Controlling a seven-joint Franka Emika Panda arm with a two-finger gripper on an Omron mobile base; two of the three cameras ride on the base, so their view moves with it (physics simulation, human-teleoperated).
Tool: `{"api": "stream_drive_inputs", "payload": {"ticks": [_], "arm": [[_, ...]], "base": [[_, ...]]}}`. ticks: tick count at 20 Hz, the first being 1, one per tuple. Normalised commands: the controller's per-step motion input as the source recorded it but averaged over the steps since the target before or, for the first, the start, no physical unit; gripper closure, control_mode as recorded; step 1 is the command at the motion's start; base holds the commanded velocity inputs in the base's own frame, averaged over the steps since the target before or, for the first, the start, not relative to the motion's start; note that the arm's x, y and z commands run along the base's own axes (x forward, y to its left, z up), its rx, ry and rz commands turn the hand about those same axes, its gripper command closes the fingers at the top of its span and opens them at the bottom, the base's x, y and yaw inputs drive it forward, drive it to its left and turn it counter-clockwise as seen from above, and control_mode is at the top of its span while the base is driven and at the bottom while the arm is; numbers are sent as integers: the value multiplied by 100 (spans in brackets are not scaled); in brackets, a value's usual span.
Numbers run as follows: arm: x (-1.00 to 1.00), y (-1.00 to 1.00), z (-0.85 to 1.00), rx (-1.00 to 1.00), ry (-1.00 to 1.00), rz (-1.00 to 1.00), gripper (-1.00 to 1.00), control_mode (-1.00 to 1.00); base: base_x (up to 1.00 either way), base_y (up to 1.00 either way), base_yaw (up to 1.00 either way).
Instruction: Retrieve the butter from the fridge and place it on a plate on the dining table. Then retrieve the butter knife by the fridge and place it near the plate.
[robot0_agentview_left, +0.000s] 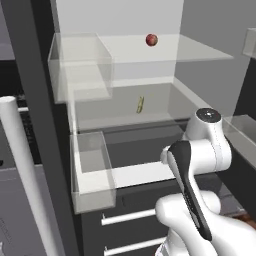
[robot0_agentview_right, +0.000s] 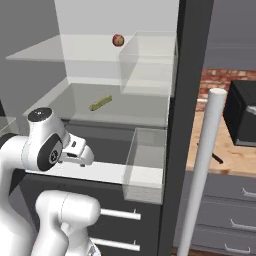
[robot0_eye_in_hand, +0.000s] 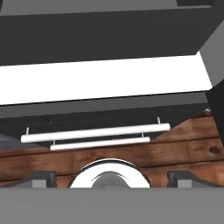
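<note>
The fridge (robot0_agentview_left: 120, 20) stands open, its white inside (robot0_agentview_right: 100, 20) fitted with clear shelves. The butter (robot0_agentview_left: 140, 104) is a small yellowish-olive stick lying on the middle shelf, and it also shows in the right base view (robot0_agentview_right: 100, 103). My gripper (robot0_eye_in_hand: 116, 179) is open and empty, with its fingertips (robot0_eye_in_hand: 41, 179) far apart. It hangs in front of the fridge, below the butter's shelf, and faces down at the lower drawers and the wood floor. The butter knife (robot0_agentview_right: 217, 158), slim and dark, lies on the wooden counter right of the fridge. The plate and the dining table are out of view.
A small red apple (robot0_agentview_left: 151, 40) rests on the top shelf. Clear door bins (robot0_agentview_left: 90, 170) (robot0_agentview_right: 145, 162) jut out on both sides. White bar handles (robot0_agentview_left: 20, 165) (robot0_agentview_right: 205, 165) stand close by. Two drawer handles (robot0_eye_in_hand: 96, 132) sit low. A black microwave (robot0_agentview_right: 242, 112) is on the counter.
</note>
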Motion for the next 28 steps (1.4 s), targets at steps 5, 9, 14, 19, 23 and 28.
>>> {"api": "stream_drive_inputs", "payload": {"ticks": [5, 9, 14, 19, 23, 28], "arm": [[0, 0, 0, 0, 0, 0, -100, 100], [0, 0, 0, 0, 0, 0, -100, 100], [0, 0, 0, 0, 0, 0, -100, 100], [0, 0, 0, 0, 0, 0, -100, 100], [0, 0, 0, 0, 0, 0, -100, 100], [0, 0, 0, 0, 0, 0, -100, 100]], "base": [[61, 0, 0], [54, 2, 0], [53, 1, 0], [42, 2, 0], [5, 0, 0], [0, 0, 0]]}}
